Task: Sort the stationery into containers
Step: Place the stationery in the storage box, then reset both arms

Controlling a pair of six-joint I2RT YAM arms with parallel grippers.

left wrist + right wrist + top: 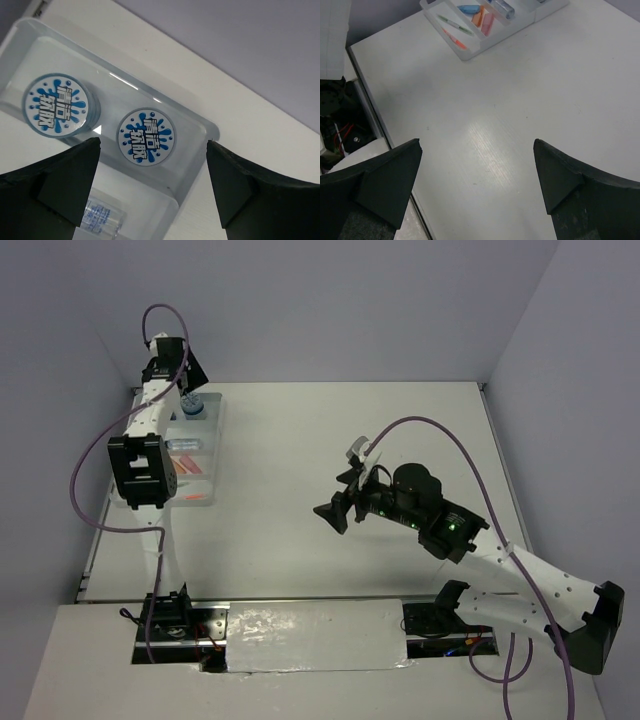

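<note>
The white tray [192,165] sat at the far left of the table [520,100]. Its end compartment held two round tubs, standing upright and apart, their white faces splashed with blue print. A clear bottle [102,217] lay in the next compartment. The left gripper [152,146] hung over the tubs, jaws wide, holding nothing. The right gripper [477,147], equally wide and empty, hovered well apart from the tray.

A blue-and-white tub and its twin [146,136] stand upright, apart, in the white tray's [107,92] end compartment, a clear bottle [102,217] in the next.
</note>
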